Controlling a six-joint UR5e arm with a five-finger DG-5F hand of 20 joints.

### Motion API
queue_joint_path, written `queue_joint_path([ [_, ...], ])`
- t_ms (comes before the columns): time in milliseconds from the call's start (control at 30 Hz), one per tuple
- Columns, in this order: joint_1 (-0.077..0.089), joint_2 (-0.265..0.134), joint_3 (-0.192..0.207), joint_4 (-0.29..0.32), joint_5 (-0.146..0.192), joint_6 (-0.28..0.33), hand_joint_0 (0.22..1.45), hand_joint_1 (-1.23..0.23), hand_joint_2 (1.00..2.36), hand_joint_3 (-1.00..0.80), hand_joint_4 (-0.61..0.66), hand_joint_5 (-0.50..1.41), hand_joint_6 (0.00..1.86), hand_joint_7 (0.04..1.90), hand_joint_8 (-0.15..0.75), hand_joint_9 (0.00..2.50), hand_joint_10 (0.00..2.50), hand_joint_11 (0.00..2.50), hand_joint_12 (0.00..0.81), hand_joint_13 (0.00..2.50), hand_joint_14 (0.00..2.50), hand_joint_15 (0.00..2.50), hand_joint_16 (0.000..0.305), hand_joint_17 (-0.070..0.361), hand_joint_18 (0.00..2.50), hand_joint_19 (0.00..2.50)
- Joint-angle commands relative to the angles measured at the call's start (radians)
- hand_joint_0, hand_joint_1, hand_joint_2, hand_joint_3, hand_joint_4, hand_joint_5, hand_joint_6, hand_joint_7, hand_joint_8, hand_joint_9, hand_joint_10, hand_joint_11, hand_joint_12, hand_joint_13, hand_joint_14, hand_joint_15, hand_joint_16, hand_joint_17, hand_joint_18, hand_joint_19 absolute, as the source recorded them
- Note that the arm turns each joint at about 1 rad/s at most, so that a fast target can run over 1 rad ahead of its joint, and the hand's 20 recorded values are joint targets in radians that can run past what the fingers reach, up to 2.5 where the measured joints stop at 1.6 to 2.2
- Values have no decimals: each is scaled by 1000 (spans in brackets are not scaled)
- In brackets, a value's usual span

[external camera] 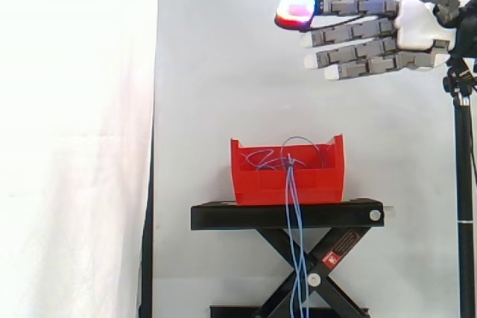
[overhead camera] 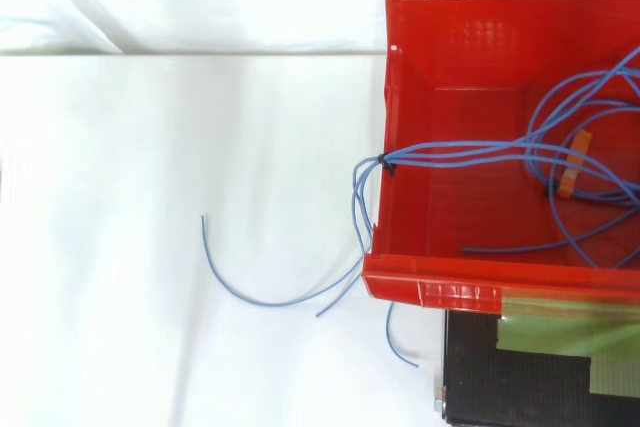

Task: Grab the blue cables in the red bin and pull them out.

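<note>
High above the red bin [external camera: 261, 180], my hand [external camera: 417, 27] is flat, fingers straight, empty. Blue cables [overhead camera: 470, 152] mostly inside, ends draped over its wall. No grab yet; whole pull left.

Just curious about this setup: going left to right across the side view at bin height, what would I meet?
The white curtain, then the red bin, then the black pole.

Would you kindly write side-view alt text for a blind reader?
The hand hovers open, fingers straight, high above and right of a red bin on a black stand. Thin blue cables loop in the bin and hang down its front past the stand.
</note>
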Motion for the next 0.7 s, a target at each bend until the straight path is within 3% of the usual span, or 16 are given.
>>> queue_joint_path([
  [0, -1, -40, 3, 5, 0, 0, 636, -746, 1000, -1000, 78, 102, 7, 175, 179, 0, 0, 0, 354, 0, 1, 53, 60, 136, 0, 195],
  [167, -4, -69, 5, 22, 0, 0, 640, -748, 1000, -1000, 83, 117, 7, 184, 182, 0, 1, 0, 356, 0, 0, 57, 61, 137, 0, 201],
  [400, -9, -135, 5, 36, 10, -67, 644, -777, 1000, -1000, 109, 177, 6, 178, 207, 72, 0, 12, 364, 0, 0, 53, 63, 142, 0, 204],
  [533, -3, -138, 5, 39, 14, -76, 650, -789, 1000, -1000, 111, 179, 7, 183, 212, 117, 0, 40, 366, 0, 2, 70, 64, 144, 0, 232],
  [633, 4, -138, 5, 21, 59, -142, 657, -844, 1000, -1000, 112, 195, 6, 168, 226, 237, 1, 89, 368, 108, 4, 92, 64, 145, 0, 242],
  [667, 5, -138, 5, 4, 71, -176, 659, -870, 1000, -1000, 110, 198, 6, 173, 234, 321, 6, 171, 367, 238, 6, 146, 66, 148, 129, 307],
])
